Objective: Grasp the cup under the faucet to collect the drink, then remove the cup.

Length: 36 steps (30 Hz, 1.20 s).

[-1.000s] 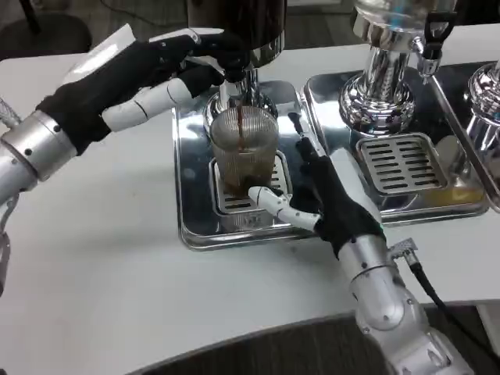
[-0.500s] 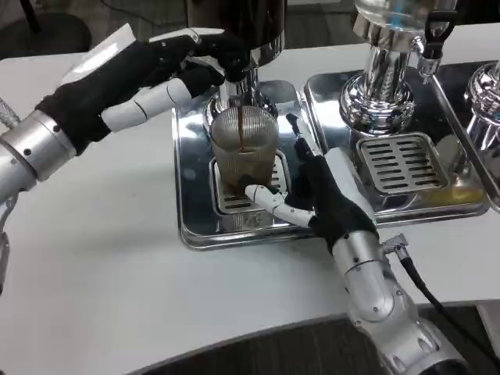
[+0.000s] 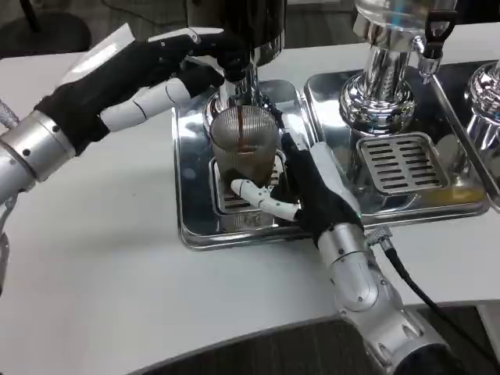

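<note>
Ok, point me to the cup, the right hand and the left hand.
cup (image 3: 248, 148): head view, on its ribbed side wall.
right hand (image 3: 316, 195): head view, on the black back of the hand beside the cup.
left hand (image 3: 148, 74): head view, on the back of the hand at the faucet.

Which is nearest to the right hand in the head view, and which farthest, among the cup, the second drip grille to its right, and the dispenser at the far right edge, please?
1. The cup: right beside the right hand, on the left tray.
2. The second drip grille: to the hand's right, on the neighbouring tray.
3. The far-right dispenser: at the picture's right edge, farthest.
</note>
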Tool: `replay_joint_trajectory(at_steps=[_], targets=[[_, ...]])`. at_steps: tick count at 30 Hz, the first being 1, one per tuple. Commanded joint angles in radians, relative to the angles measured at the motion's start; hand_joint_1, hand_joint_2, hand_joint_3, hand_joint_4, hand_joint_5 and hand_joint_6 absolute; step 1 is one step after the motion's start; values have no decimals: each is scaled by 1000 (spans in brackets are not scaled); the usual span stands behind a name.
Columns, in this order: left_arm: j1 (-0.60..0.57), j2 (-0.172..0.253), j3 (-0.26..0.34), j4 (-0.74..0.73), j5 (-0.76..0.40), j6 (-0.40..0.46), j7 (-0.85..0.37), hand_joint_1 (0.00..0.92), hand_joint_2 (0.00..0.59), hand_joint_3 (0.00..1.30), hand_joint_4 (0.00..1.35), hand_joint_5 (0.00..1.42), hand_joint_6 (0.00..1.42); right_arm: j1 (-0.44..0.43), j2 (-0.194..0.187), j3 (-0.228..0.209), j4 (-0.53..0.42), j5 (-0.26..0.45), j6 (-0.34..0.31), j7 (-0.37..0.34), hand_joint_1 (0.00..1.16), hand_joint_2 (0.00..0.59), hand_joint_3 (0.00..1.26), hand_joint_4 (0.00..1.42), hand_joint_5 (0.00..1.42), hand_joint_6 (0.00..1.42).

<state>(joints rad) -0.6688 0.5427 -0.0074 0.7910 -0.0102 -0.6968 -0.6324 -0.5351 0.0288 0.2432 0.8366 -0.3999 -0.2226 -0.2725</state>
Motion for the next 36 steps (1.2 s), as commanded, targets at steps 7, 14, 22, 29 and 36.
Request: replay_joint_trajectory(at_steps=[7, 14, 22, 29, 36], targets=[[37, 17, 13, -32, -18, 16, -15, 12, 92, 246, 246, 343, 344, -12, 5, -4, 37, 19, -31, -16, 576, 197, 0, 0, 51, 163], [45, 31, 48, -42, -24, 23, 14, 12, 93, 271, 296, 398, 377, -25, 12, -4, 50, 22, -34, -22, 576, 197, 0, 0, 58, 162], [46, 64, 67, -38, 0, 14, 51, 12, 94, 299, 311, 396, 398, -30, 20, -5, 58, 25, -38, -27, 576, 197, 0, 2, 62, 162], [70, 93, 78, -28, 22, 24, 81, 6, 95, 301, 296, 365, 378, -40, 27, -4, 71, 23, -40, -44, 576, 197, 0, 2, 63, 162], [110, 139, 109, -12, 31, 43, 124, 3, 96, 307, 294, 364, 376, -64, 30, -2, 96, 19, -33, -54, 568, 193, 0, 2, 70, 172]])
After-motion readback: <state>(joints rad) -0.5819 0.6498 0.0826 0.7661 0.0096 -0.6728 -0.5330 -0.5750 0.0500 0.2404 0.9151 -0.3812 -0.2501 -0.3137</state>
